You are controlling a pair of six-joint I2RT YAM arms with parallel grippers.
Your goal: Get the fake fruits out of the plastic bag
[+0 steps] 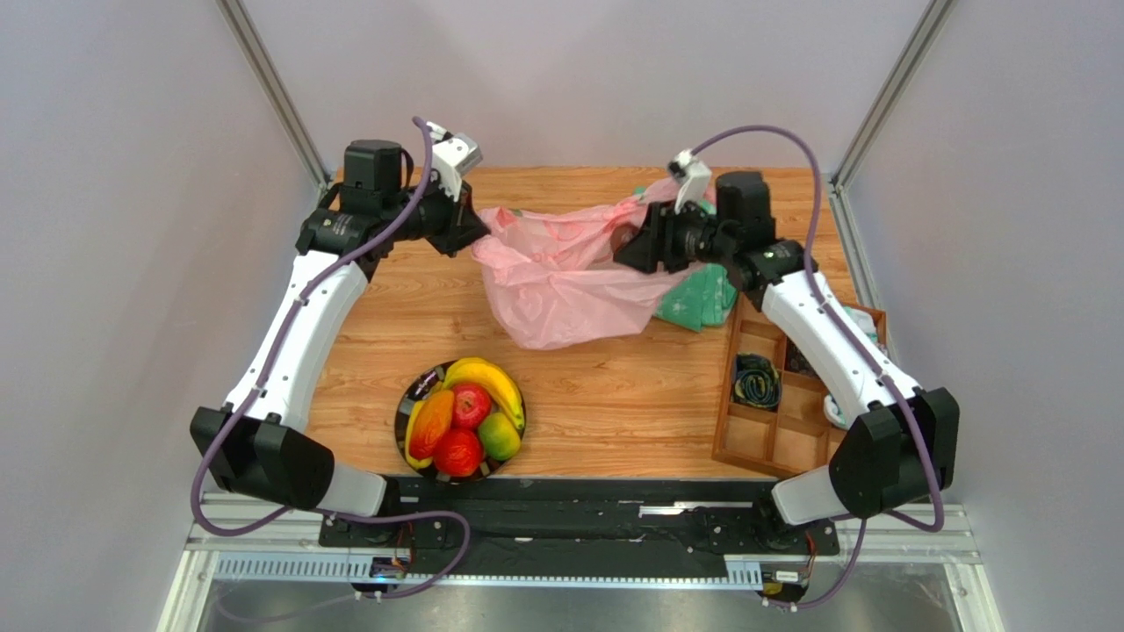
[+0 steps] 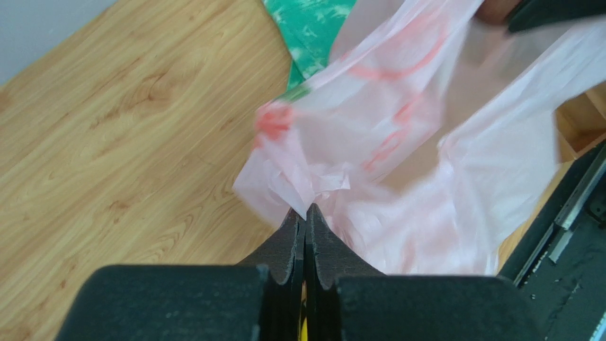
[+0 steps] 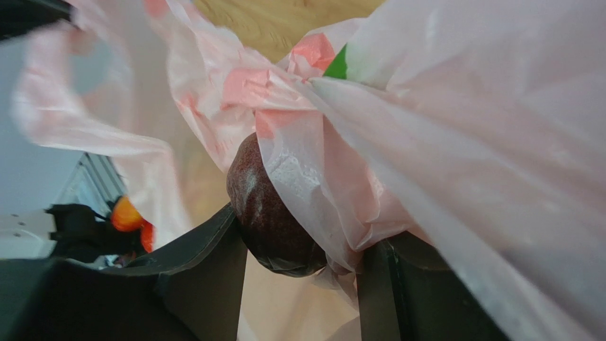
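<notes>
Right gripper (image 3: pixel 299 259) clamps the plum (image 3: pixel 264 213), with bag (image 3: pixel 455 142) film trapped against one finger; left gripper (image 2: pixel 306 217) pinches the bag's edge; pulling away may drag the film or drop the plum.

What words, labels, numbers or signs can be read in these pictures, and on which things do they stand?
No text can be read in any view.
plastic bag: it carries red print, too blurred and crumpled to read.
green-and-white cloth: only a white pattern shows; no letters can be made out.
</notes>
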